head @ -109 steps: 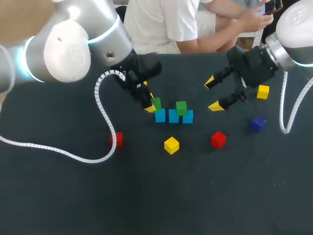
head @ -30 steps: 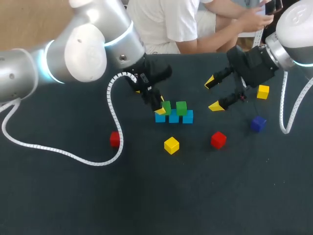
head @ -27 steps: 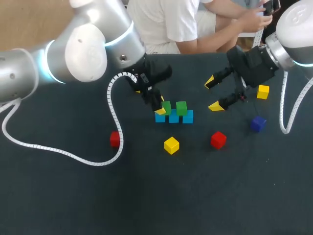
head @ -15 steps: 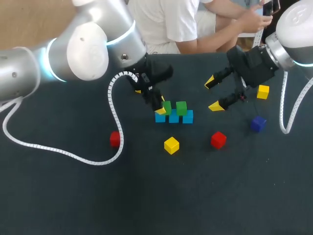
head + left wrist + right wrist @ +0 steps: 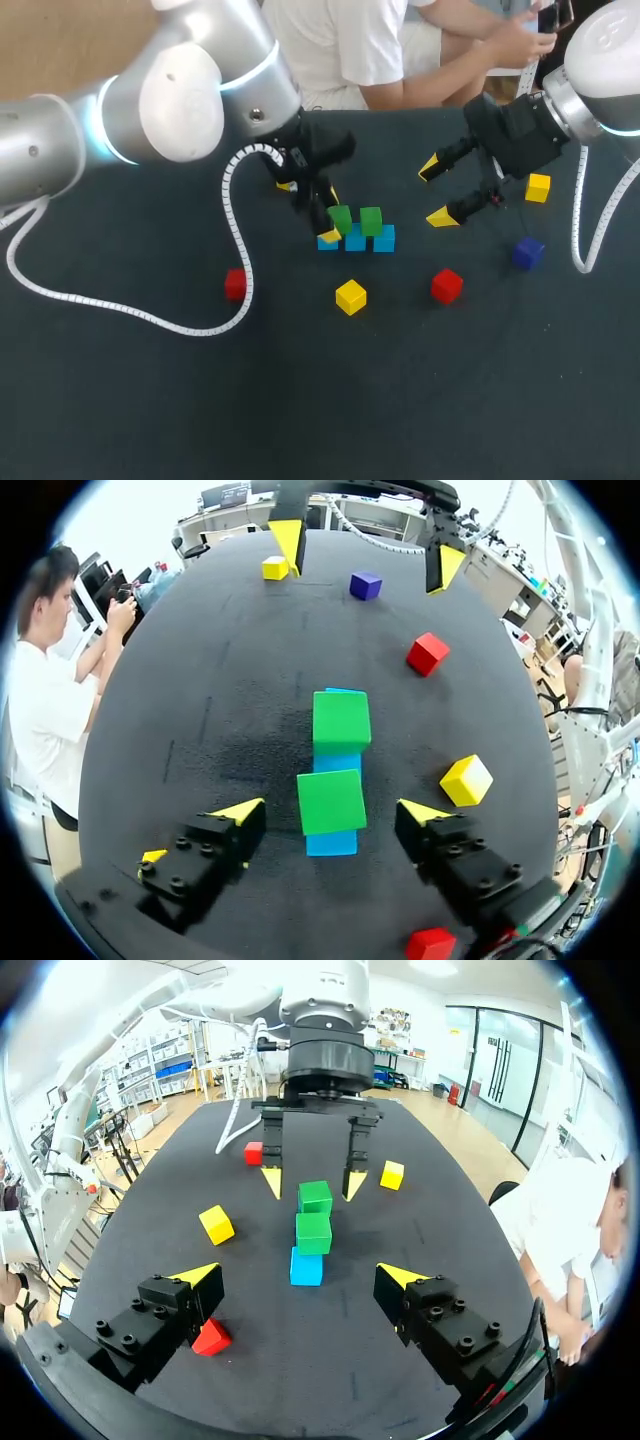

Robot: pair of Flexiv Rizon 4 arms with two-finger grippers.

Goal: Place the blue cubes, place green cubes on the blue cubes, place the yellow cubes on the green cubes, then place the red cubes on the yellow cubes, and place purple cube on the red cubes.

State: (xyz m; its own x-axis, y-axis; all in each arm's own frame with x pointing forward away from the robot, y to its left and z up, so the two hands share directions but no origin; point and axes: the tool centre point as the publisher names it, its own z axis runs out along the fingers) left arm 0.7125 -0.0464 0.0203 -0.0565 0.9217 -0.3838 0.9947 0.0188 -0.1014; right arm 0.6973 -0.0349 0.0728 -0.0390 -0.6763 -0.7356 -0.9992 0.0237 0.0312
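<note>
Green cube (image 5: 331, 800), just released, inside left gripper (image 5: 330, 809)

One dark table (image 5: 150, 400) (its top matte black)

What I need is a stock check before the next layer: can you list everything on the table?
Small blue cubes: three, blue, row mid-table.
Small green cubes: two, green, atop the blue row.
Small yellow cubes: three, yellow, one before the row, one far right, one behind the row by the left gripper.
Small red cubes: two, red, front left and front right.
Small purple cube: one, purple, right side.
Black table: one, black, beneath everything.
Left gripper: one, yellow-tipped, open astride one green cube.
Right gripper: one, yellow-tipped, open, right of the row.
</note>
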